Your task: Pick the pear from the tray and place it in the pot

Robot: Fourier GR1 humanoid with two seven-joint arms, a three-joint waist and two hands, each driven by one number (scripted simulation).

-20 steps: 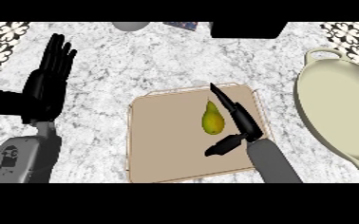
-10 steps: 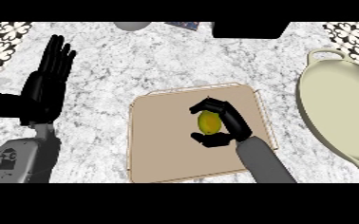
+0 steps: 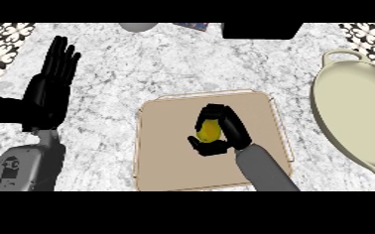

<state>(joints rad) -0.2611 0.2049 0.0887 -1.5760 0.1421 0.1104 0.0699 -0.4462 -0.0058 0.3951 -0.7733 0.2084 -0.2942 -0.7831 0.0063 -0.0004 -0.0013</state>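
Gripped pear (image 3: 210, 130) in right hand (image 3: 236, 130), fingers curled round it, just right of tray (image 3: 167, 151) centre; fingers closed further than half a second before. Saw tray on grey marbled counter (image 3: 147, 62), pot (image 3: 343, 114) at counter's right edge. Kept left hand (image 3: 50, 85) open, fingers up, near left edge.

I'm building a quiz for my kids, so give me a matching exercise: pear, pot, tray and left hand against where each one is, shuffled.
1 pear
2 pot
3 tray
4 left hand

A at the counter's right edge
B open, fingers up, at the left
C flat, tan, mid-counter
D in the right hand's curled fingers

Pairs: 1-D, 2-A, 3-C, 4-B
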